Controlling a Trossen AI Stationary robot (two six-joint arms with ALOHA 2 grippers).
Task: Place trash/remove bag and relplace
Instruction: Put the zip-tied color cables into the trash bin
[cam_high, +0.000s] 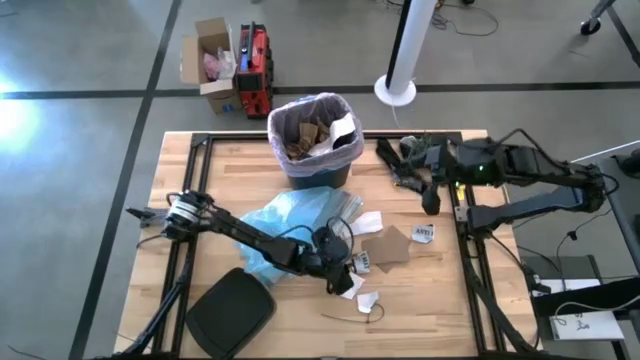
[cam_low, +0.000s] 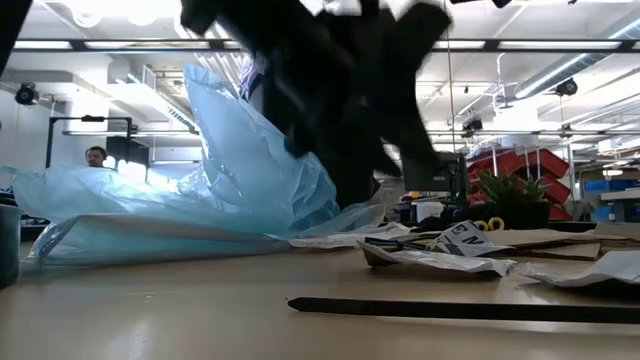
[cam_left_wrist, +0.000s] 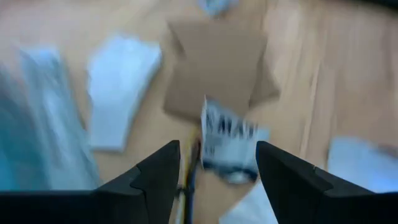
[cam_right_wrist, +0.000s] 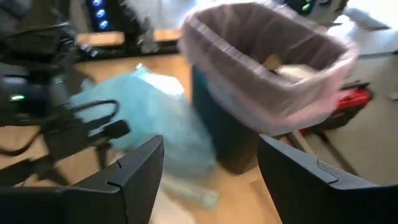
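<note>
A dark bin (cam_high: 312, 150) lined with the pinkish-white bag (cam_right_wrist: 267, 68) stands at the table's far middle, with brown and white trash inside (cam_high: 308, 135). More trash lies on the table in front of it: a brown paper piece (cam_high: 390, 246), (cam_left_wrist: 214, 68), a printed white scrap (cam_left_wrist: 229, 138) and other white scraps (cam_high: 366, 222). My left gripper (cam_left_wrist: 217, 149), (cam_high: 350, 272) is open just above the printed scrap, one finger on either side of it, touching nothing that I can see. My right gripper (cam_right_wrist: 211, 146), (cam_high: 430, 200) hangs open and empty to the right of the bin.
A light blue plastic bag (cam_high: 290, 228), (cam_low: 230, 190) lies crumpled left of the trash, in front of the bin. A black lid-like piece (cam_high: 230, 310) sits at the near left. A thin dark strip (cam_low: 470, 310) lies near the front edge. Black and green clutter (cam_high: 405, 158) sits beside the right arm.
</note>
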